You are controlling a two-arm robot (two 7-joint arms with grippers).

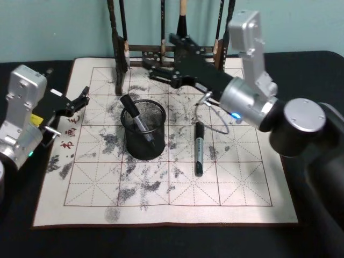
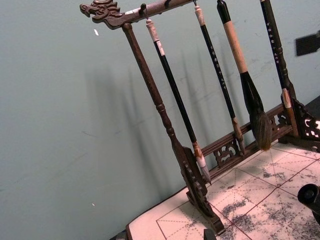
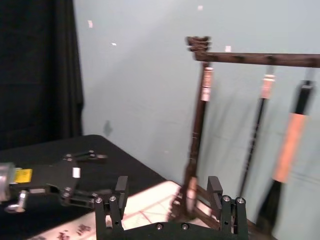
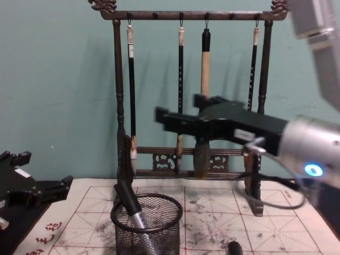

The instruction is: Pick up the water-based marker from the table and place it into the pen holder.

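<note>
Two grippers are spread wide and empty: the left gripper (image 1: 83, 99) hangs over the left edge of the inked mat (image 1: 242, 177), the right gripper (image 3: 167, 182) over its far part, before the brush rack (image 4: 119, 106). Mid-mat, the pen holder (image 1: 134, 148) holds a leaning marker (image 1: 141, 122), upper end tipped far-left. Right of it, apart, the lying marker (image 1: 199, 153) rests flat, long axis near to far.
</note>
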